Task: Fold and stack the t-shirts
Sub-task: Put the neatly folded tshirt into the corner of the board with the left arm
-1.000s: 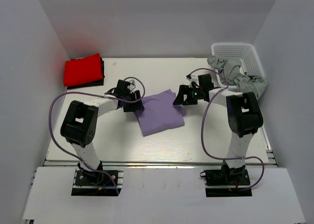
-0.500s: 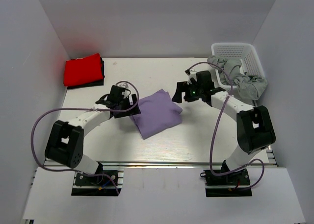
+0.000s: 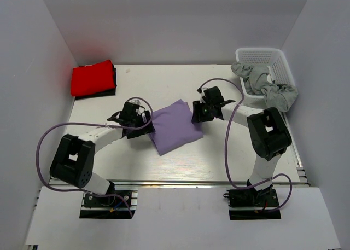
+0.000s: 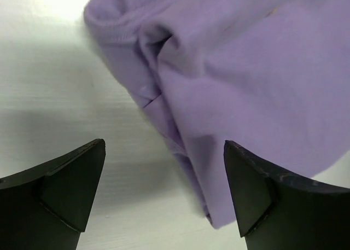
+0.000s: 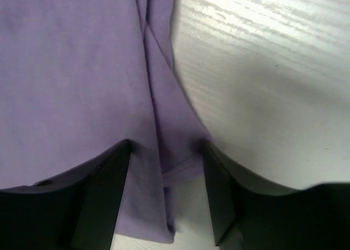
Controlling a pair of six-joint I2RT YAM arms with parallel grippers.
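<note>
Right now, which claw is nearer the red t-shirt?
Left. The left claw is at the lavender t-shirt, on its edge facing the red t-shirt; the right claw is at the opposite edge, farther away.

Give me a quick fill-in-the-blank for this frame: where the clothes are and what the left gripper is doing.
1. The red t-shirt lies folded in the far ____ corner of the table.
2. The white basket holds a ____ garment that hangs over its rim.
3. The left gripper stands ____, one finger on each side of an edge of the purple t-shirt.
Missing words: left; grey; open.
</note>
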